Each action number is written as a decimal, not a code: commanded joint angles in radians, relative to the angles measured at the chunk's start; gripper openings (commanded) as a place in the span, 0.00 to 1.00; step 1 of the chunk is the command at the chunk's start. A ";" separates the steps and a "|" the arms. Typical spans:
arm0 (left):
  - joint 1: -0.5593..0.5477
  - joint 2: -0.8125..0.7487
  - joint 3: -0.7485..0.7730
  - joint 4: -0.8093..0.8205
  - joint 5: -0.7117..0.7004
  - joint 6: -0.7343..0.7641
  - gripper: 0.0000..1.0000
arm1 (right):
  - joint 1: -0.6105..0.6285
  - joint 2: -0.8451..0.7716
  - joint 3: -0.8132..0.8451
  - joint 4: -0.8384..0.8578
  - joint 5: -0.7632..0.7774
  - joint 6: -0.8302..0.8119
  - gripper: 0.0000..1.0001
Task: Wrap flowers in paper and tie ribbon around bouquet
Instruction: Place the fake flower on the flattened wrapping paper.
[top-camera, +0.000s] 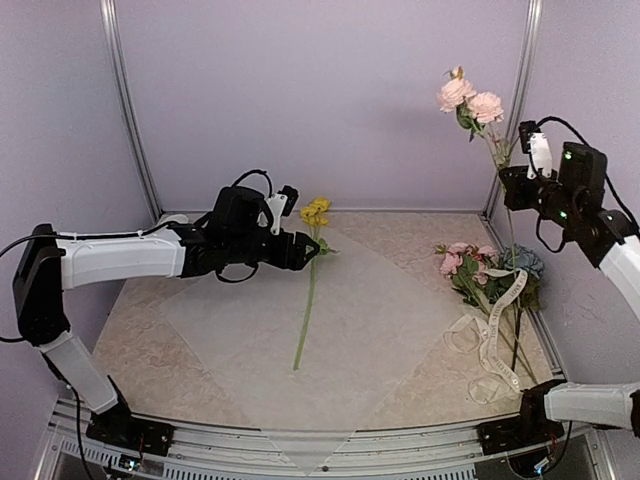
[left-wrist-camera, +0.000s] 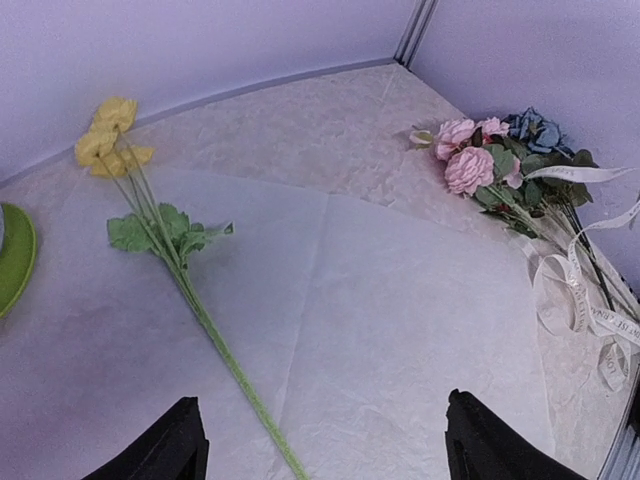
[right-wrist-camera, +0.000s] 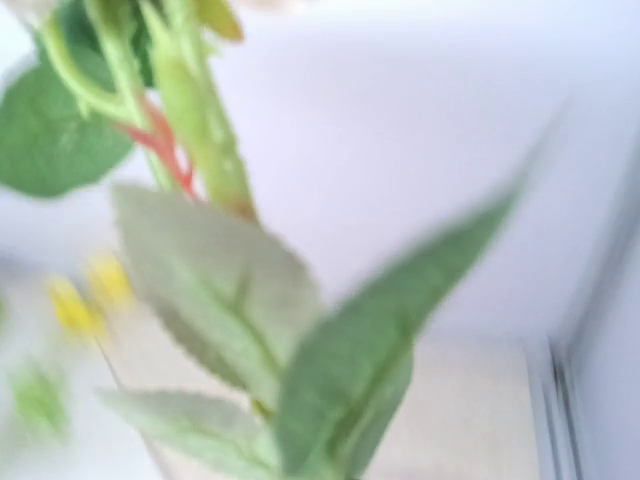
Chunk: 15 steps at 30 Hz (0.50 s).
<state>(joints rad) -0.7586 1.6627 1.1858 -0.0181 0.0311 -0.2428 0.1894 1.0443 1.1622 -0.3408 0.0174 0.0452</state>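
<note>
While both my arms hang over it, the worktop (top-camera: 140, 330) spreads out as a pale, marbled slab between lilac walls. Across its middle lies the paper (top-camera: 380, 300), a big thin frosted-white sheet set cornerwise like a diamond. It is faintly crinkled and softly creased, and its near corner hangs past the front edge.

Off the paper's right corner the flowers (top-camera: 480, 268) lie heaped on the worktop: ruffled pink roses, a blue-teal cluster and dark leaves. On the paper's left half lies a yellow stem (top-camera: 306, 320), one long slim green stalk with flat toothed leaves and frilly yellow blooms at the far end. My left fingers (top-camera: 303, 250), black and blocky, are spread wide above the paper just beside those leaves, with nothing between them.

My right fingers (top-camera: 515, 183) are pressed together on a pink rose stem (top-camera: 470, 100), held upright in the air near the right wall. My right wrist view has a blur of serrated green leaves. The ribbon (top-camera: 497, 325), a narrow cream strip with tiny dark lettering, loops loosely over the heaped stalks.
</note>
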 joint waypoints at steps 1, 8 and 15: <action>-0.039 -0.085 -0.033 0.084 -0.042 0.092 0.80 | 0.044 -0.234 -0.230 0.544 -0.122 -0.102 0.00; -0.059 -0.121 -0.055 0.109 -0.056 0.125 0.81 | 0.044 -0.303 -0.306 0.662 -0.136 0.099 0.00; -0.045 -0.148 -0.078 0.106 -0.103 0.112 0.85 | 0.092 0.031 -0.196 0.652 -0.536 0.670 0.00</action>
<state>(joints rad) -0.8131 1.5532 1.1149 0.0784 -0.0189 -0.1291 0.2310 0.9184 0.9409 0.2810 -0.2684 0.3439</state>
